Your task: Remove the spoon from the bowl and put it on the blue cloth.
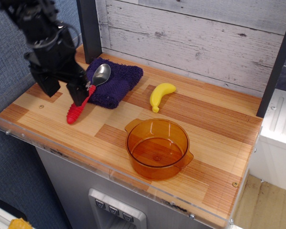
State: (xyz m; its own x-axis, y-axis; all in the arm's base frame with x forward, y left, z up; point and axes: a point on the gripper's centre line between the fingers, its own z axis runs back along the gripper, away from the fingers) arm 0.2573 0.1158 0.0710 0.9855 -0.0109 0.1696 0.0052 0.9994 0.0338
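Wood-plank counter [205,129] w/ clear plastic edging carries everything; grey weathered board wall behind it. Black robot arm comes in from upper left, gripper [63,90] hanging above the counter just left of the blue cloth [115,81], jaws spread, nothing between them. Bowl [157,148], amber see-through, sits well right of and nearer the front edge than the blue cloth, nothing inside it. The blue cloth itself lies at the back left by a dark post. Yellow banana [160,95] lies just right of the blue cloth, apart from it, behind the bowl. Spoon [88,93]: metal head rests on the blue cloth's top, red ribbed handle slants off the cloth's front-left edge down to the counter; one gripper finger partly covers mid-handle, contact can't be told.
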